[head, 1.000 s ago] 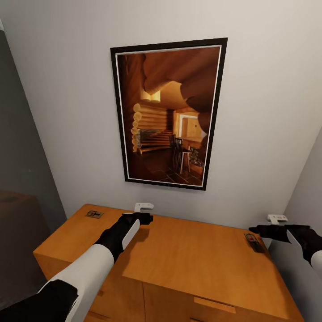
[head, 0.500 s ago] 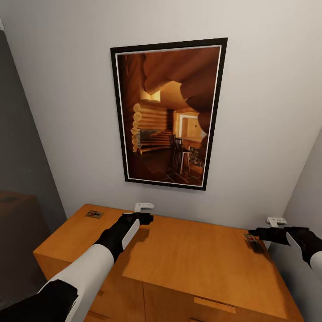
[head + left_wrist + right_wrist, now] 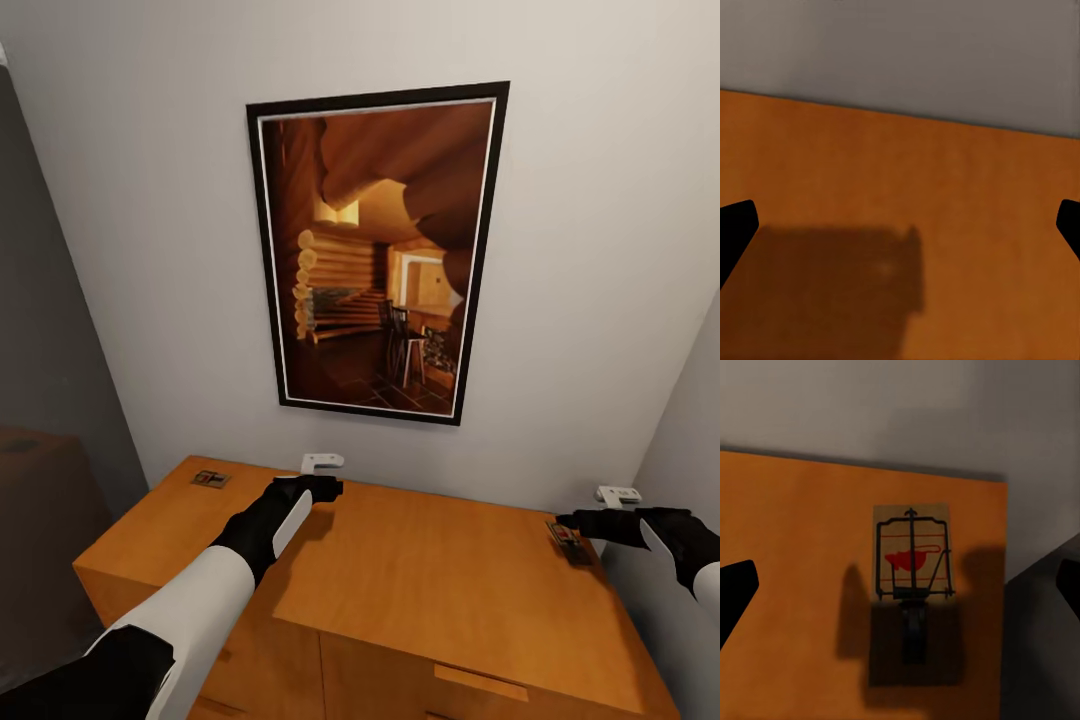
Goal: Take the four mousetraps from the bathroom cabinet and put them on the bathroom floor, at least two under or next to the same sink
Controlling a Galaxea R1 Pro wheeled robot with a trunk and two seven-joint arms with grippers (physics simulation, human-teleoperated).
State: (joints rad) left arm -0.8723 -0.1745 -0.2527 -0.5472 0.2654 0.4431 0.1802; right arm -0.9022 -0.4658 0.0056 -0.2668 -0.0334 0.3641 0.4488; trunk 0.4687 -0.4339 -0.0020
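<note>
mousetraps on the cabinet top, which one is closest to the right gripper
The mousetrap at the cabinet's right back corner, just below the right gripper. The other mousetrap lies at the far left back corner.

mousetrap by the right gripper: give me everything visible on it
The mousetrap is a small flat rectangular pale wooden board with a dark wire frame, a central bar and a red mark in the middle. It lies flat on the cabinet top, near its right rear corner, close to the wall. Nothing grips it: the right gripper hangs open above it, fingers wide to either side, casting a shadow across its near end.
</note>
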